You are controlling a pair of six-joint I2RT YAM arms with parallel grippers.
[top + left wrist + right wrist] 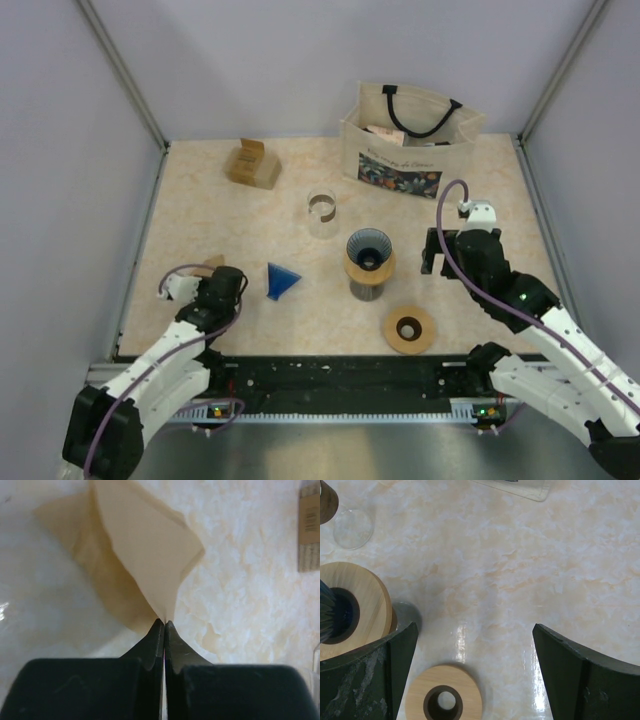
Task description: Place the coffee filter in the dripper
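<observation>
The beige marbled counter [300, 200] carries every item. A cream canvas tote bag [408, 140] with black handles stands at its far edge. The dark blue ribbed cone dripper [369, 250] sits in a round wooden collar on a cylindrical base near the centre, well apart from the left arm. A flat wooden ring [409, 328] lies loose on the near side of the dripper.

The right gripper [475, 635] hangs just beside the dripper, jaws spread wide with nothing between them. The left gripper [164, 626] is at the near left of the counter, jaws pressed together on one pointed corner of the tan folded paper coffee filter [150, 545]. The rest of the filter fans out ahead of the gripper. Whether it touches the counter cannot be told.

Handling, as judged: the filter is very light, thin and limp. It creases and tears easily and sags when moved. Pinch it lightly. A hold near the rim edge leaves the point free to enter the cone.
</observation>
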